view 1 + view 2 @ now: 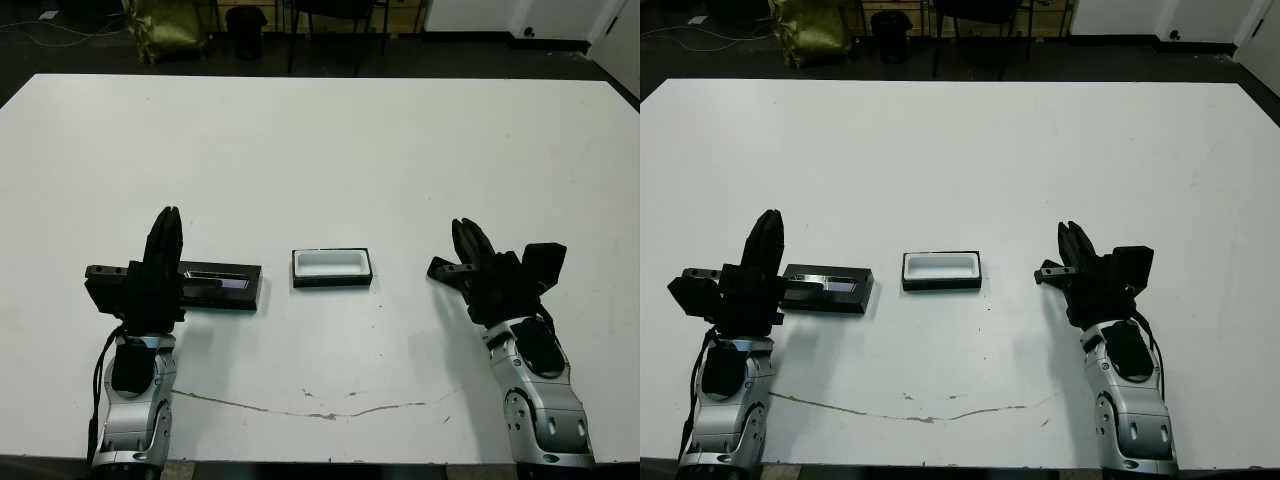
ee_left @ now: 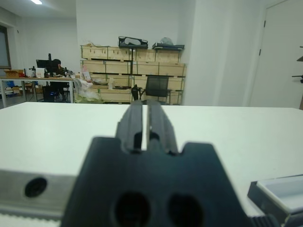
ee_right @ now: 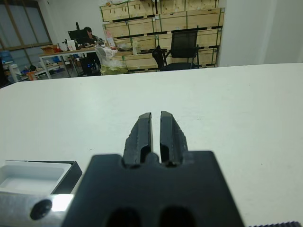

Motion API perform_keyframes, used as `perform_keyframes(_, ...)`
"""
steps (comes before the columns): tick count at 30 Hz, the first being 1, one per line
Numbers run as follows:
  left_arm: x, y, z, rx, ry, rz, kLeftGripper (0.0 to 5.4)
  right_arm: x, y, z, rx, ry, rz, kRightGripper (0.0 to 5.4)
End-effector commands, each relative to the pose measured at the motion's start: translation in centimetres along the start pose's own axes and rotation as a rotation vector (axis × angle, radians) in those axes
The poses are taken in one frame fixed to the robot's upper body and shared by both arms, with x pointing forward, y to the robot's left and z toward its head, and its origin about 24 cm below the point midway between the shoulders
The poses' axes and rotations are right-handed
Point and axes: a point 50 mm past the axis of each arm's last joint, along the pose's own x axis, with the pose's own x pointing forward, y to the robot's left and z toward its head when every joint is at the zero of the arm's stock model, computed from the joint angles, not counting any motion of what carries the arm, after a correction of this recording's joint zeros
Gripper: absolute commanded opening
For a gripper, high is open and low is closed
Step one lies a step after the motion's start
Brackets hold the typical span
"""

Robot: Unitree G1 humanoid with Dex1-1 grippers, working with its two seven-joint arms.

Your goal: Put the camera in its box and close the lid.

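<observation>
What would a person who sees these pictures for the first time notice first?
The two black grippers stand out on the white table: the left gripper near the left edge, the right gripper toward the right, both shut and holding nothing. Between them lies the open box with its white lining, and the lid rests beside the left gripper.

Head stereo downward — wrist views table-level, forward

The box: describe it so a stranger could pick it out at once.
On the white table, look at the near middle, between the two grippers. The box is the small shallow black tray lying there, apart from both. Its white lining sets it apart from the flat black lid with a silvery stripe, beside the left gripper.
</observation>
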Motion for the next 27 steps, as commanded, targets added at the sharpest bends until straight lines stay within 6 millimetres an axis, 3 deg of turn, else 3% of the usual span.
perform_keyframes(1,-0.3,0.0,-0.4,0.013,0.032,0.004,0.02,-0.1,-0.5,-0.2,-0.017,0.022,-0.007,0.0)
perform_keyframes(10,-0.2,0.0,-0.3,0.004,0.03,0.002,0.02,0.3,-2.0,0.2,-0.018,-0.04,0.051,0.0)
perform_keyframes(27,-0.2,0.1,-0.3,0.007,0.028,0.001,0.02,1.1,-7.5,3.8,-0.133,-0.087,0.342,0.0)
